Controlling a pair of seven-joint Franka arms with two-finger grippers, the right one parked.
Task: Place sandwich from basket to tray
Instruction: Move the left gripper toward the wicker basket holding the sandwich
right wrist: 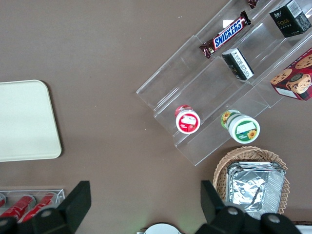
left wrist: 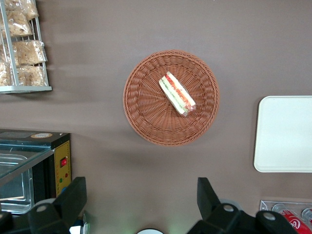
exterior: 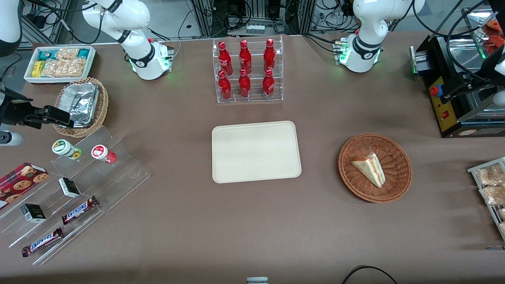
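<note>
The sandwich (exterior: 370, 169) (left wrist: 177, 93), a pale wedge with red and green filling, lies in the round reddish-brown basket (exterior: 344, 167) (left wrist: 139, 114). This basket sits on the brown table toward the working arm's end. The cream tray (exterior: 255, 152) (left wrist: 285, 134) (right wrist: 24, 122) lies flat beside the basket at mid-table, with nothing on it. My gripper (left wrist: 141, 187) hangs high over the table, farther from the front camera than the basket and beside the black oven. Its fingers (left wrist: 78, 192) are spread wide open with only bare tabletop between them.
A black oven (exterior: 461, 102) (left wrist: 34, 165) and a wire rack of snack bags (exterior: 491, 185) (left wrist: 22, 44) stand at the working arm's end. A clear rack of red bottles (exterior: 246, 71) stands farther back than the tray. Acrylic shelves (exterior: 79, 185), a foil-lined tan basket (exterior: 81, 104) and a white snack bin (exterior: 59, 63) sit toward the parked arm's end.
</note>
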